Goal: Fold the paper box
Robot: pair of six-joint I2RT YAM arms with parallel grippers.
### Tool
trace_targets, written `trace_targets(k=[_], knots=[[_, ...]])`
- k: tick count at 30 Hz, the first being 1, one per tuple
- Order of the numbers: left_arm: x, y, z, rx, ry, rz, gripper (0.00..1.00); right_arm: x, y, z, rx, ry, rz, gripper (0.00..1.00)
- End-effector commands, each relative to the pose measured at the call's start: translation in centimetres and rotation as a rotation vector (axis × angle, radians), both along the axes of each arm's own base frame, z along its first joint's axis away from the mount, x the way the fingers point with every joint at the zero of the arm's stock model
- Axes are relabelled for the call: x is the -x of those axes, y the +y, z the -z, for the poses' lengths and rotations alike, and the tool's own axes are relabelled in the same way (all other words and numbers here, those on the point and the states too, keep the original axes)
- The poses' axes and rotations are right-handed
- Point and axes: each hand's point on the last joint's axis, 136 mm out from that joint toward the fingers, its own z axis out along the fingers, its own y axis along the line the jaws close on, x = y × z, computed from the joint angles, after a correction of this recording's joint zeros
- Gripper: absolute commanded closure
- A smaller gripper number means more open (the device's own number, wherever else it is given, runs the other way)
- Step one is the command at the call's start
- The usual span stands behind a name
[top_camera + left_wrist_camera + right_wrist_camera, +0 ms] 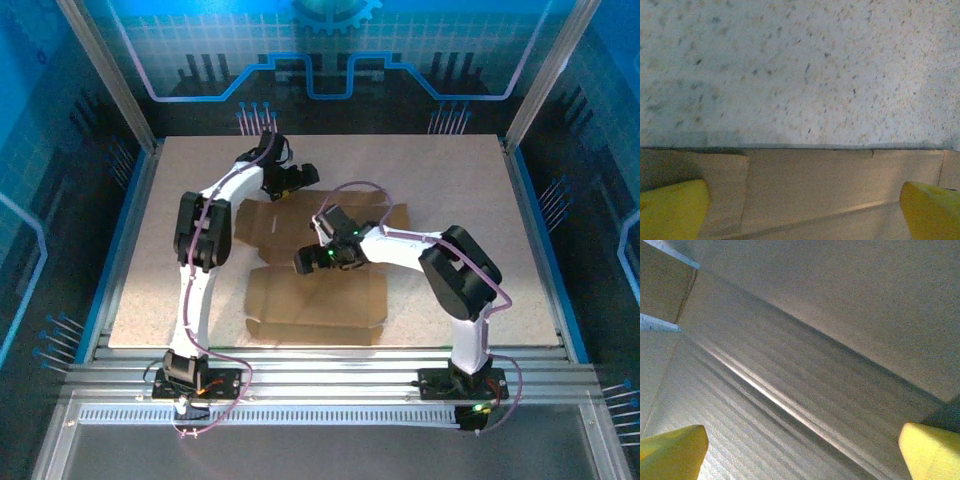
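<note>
Paper box (315, 300) seemingly flat on table (450, 175)

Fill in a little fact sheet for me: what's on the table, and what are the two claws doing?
table: pale, speckled
box: flat brown cardboard sheet, creased, flaps spread, not yet folded
left gripper: open, low over the box's far edge, where it meets bare table
right gripper: open, close above the middle of the box
held: nothing gripped by either
</note>
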Motion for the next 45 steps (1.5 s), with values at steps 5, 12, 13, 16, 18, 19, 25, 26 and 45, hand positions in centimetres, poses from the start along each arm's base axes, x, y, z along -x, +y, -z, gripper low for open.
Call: trace_targets(k=[5,12,13,16,18,19,25,26,45], knots=[[0.8,4.5,-7.3,0.052,-0.077,-0.058,0.01,4.3,-2.4,-0.6,0.078,0.023,-0.072,0.0],[4.7,8.1,-10.5,0.028,-0.089,-0.061,0.01,6.5,-2.2,-2.9,0.021,0.002,-0.114,0.0],[5.3,8.7,-10.3,0.025,-0.069,-0.069,0.01,6.9,-2.1,-3.1,0.014,0.001,-0.124,0.0],[7.3,10.5,-9.1,0.023,-0.002,-0.088,0.01,8.2,-2.0,-3.5,0.002,0.0,-0.158,0.0],[8.6,11.0,-8.1,0.053,0.034,-0.057,0.02,9.0,-2.1,-3.7,0.005,0.001,-0.182,0.0],[9.2,10.9,-7.8,0.073,0.049,-0.03,0.02,9.2,-2.2,-3.7,0.008,0.001,-0.188,0.0],[11.6,12.3,-5.2,0.026,0.202,0.049,0.1,11.0,-2.3,-3.3,-0.004,0.035,-0.236,0.01],[11.8,12.5,-4.8,0.01,0.23,0.053,0.12,11.2,-2.4,-3.1,-0.004,0.042,-0.238,0.01],[11.2,12.9,1.3,-0.002,0.436,0.209,0.34,12.3,-2.7,-1.5,0.015,0.082,-0.262,0.01]])
